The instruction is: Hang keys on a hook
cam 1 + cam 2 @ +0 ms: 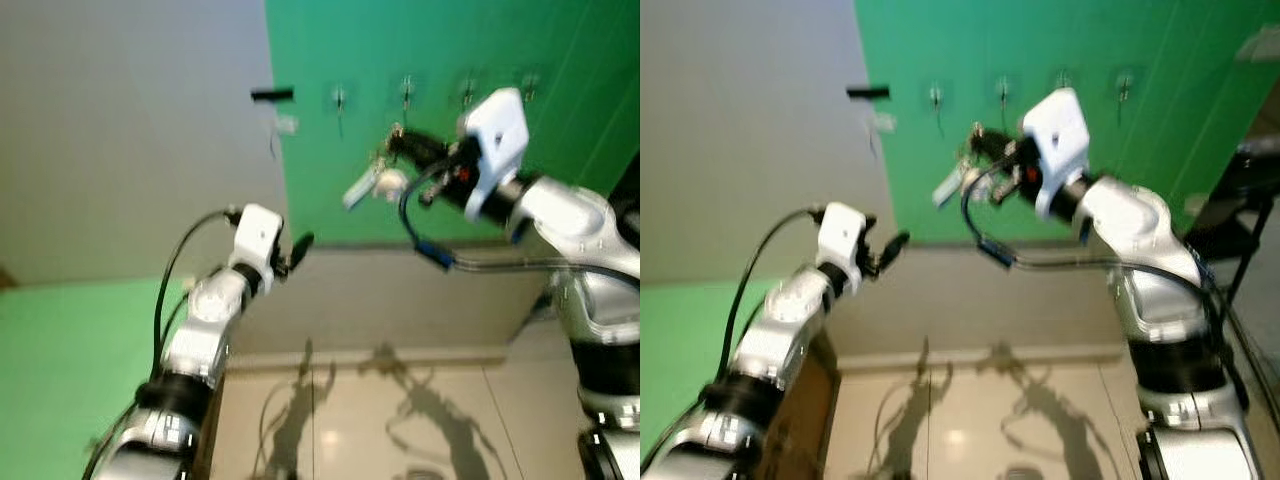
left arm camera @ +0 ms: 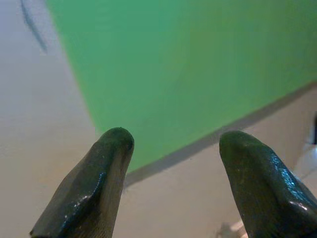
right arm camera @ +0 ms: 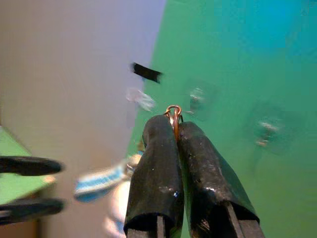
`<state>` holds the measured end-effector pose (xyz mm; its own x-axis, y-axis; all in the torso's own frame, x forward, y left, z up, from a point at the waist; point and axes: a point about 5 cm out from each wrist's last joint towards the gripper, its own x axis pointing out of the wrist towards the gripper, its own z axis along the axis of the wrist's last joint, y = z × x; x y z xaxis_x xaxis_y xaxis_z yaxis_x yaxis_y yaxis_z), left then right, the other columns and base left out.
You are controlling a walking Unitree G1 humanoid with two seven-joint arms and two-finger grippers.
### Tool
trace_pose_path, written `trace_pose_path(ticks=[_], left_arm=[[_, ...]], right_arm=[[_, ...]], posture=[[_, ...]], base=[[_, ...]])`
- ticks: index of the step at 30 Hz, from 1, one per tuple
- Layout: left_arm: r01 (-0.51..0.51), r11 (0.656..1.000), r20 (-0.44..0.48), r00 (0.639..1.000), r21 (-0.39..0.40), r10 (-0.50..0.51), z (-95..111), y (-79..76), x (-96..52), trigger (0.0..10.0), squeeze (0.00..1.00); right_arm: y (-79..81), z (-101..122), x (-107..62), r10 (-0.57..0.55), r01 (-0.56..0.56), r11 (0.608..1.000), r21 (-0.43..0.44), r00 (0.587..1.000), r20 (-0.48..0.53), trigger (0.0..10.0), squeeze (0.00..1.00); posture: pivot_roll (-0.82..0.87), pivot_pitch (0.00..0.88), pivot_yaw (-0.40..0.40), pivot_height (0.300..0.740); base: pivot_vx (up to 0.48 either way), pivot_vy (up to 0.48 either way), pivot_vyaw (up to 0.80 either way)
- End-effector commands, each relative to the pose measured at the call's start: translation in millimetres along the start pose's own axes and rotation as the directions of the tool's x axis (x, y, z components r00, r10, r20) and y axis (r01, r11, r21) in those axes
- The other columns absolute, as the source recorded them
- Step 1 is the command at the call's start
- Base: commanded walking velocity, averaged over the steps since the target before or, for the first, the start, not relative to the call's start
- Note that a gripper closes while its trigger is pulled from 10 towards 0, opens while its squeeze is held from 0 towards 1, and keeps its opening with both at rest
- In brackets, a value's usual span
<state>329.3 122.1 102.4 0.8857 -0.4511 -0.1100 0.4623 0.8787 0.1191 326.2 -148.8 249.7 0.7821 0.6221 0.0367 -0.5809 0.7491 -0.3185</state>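
- Green wall (image 1: 420, 40) is holding a row of small hooks (image 1: 406, 90); no writing can be read on anything.
- Right claw (image 3: 174, 130) is pinching the copper ring of the keys (image 1: 378, 180), which are hanging just below the hooks.
- Right wrist view is showing a blue-striped tag (image 3: 101, 181) dangling beside the fingers.
- Left claw (image 2: 173, 144) is gaping wide, holding nothing, low by the grey wall (image 1: 130, 120).

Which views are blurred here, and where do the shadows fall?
Left eye view: soft all over, the small metal hooks on the green wall smeared; arm shadows fall on the glossy tiled floor. Right wrist view: the shut right pincer and the copper key ring are fairly sharp, the hooks and dangling blue-and-white key tag blurred. Left wrist view: the open left pincer is sharp, the wall soft.
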Motion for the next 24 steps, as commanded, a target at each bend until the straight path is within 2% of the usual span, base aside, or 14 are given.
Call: trace_pose_path(ticks=[1,7,10,13,24], left_arm=[[0.014,0.999,0.018,1.000,0.040,-0.015,6,-1.6,1.7,10.0,0.00],[-0.008,1.000,0.042,0.999,0.018,0.007,9,-3.9,1.1,10.0,0.00],[-0.022,0.997,0.063,0.998,-0.073,0.026,7,-9.1,-3.7,10.0,0.00],[-0.006,0.999,0.054,0.998,-0.046,0.008,1,-14.8,-8.3,10.0,0.00],[0.023,0.999,0.088,0.996,-0.031,-0.021,-2,-13.5,-21.1,10.0,0.00]], right_arm=[[0.1,5,4.7,0.004,-0.003,1.000,-0.030,1.000,0.026,0.0,0.00],[2.3,-2,5.9,-0.035,0.034,0.999,0.009,0.999,0.018,0.0,0.00],[4.5,-9,7.9,-0.039,0.039,0.999,0.025,0.999,0.017,0.0,0.00],[4.9,-10,9.6,-0.038,0.037,0.999,0.025,0.999,0.018,0.0,0.00],[1.2,-12,13.7,-0.050,0.050,0.999,0.016,0.998,0.030,0.0,0.00]], posture=[[-0.16,0.000,0.065,0.740],[-0.15,0.000,0.061,0.740],[-0.15,0.000,0.061,0.740],[-0.15,0.000,0.065,0.740],[-0.12,0.000,0.058,0.740]], base=[[0.000,0.000,0.00],[0.000,0.000,0.00],[0.000,0.000,0.00],[0.000,0.000,0.00],[0.000,0.000,0.00]])
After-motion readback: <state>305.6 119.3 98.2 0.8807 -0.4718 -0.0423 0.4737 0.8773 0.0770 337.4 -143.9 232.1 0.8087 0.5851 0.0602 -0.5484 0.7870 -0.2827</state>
